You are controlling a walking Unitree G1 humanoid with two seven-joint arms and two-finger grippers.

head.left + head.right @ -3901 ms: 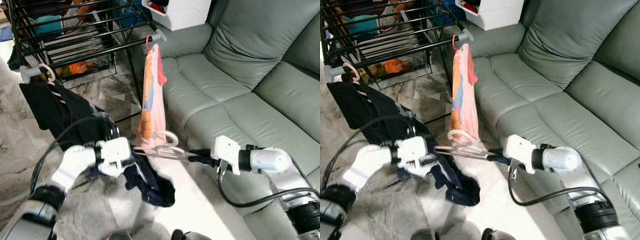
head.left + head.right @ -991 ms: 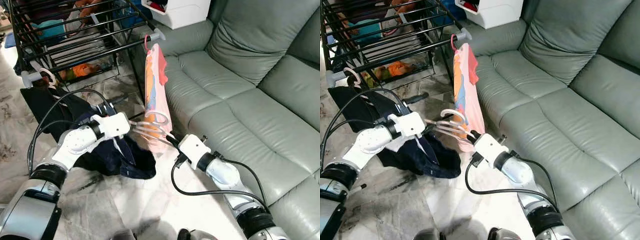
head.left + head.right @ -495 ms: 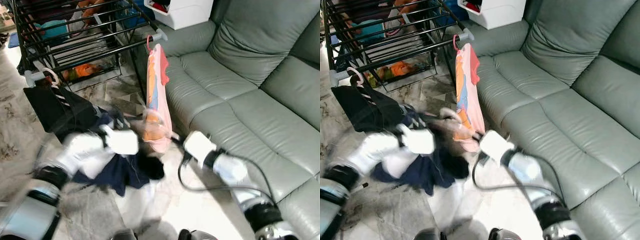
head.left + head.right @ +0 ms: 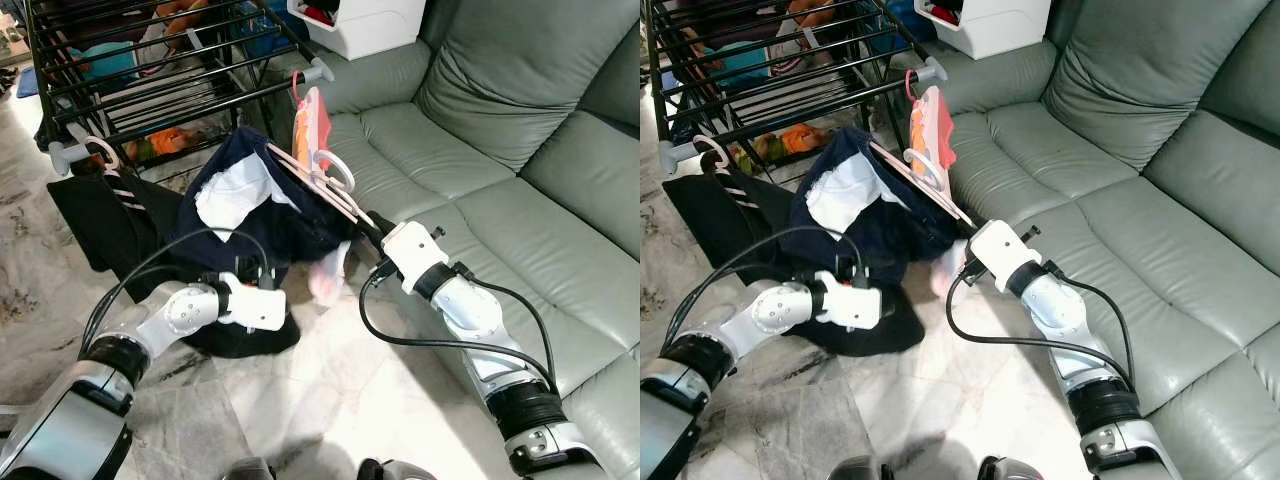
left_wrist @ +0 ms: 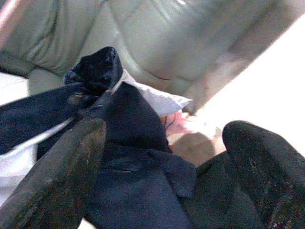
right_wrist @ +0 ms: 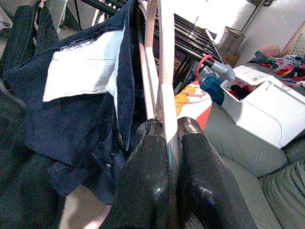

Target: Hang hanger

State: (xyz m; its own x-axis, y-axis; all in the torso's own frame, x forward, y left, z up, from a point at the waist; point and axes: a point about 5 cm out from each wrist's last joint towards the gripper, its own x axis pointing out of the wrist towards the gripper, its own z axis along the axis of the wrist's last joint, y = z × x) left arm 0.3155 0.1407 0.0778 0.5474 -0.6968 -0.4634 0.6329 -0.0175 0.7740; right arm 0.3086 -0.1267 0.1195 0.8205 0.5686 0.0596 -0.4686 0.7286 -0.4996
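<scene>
The right hand [image 4: 372,226] is clenched on one end of the pale hanger [image 4: 318,185], its 2 fingers pinching the hanger's bar in the right wrist view. The hanger is held up at a slant, hook toward the sofa, with a dark navy garment [image 4: 250,205] draped over it. The hook sits well short of the drying rack's front rail [image 4: 262,88], close to the pink garment [image 4: 312,118] already hung there, and it does not look seated on the rail yet.

The left hand [image 4: 268,308] is low by the floor, fingers apart in its wrist view, with navy cloth lying between them; whether it actually grips the cloth is hard to tell.

To do the step well, I would judge that the right hand should:
1. Lift the hook clear above the rail.
2. Turn it so its opening faces the bar.
3. Lower it in the free stretch between the pink garment and the black clothing [image 4: 100,215] at the rail's other end.

The trailing hem could snag on the rack's lower bars, so the left hand should keep the cloth free.
</scene>
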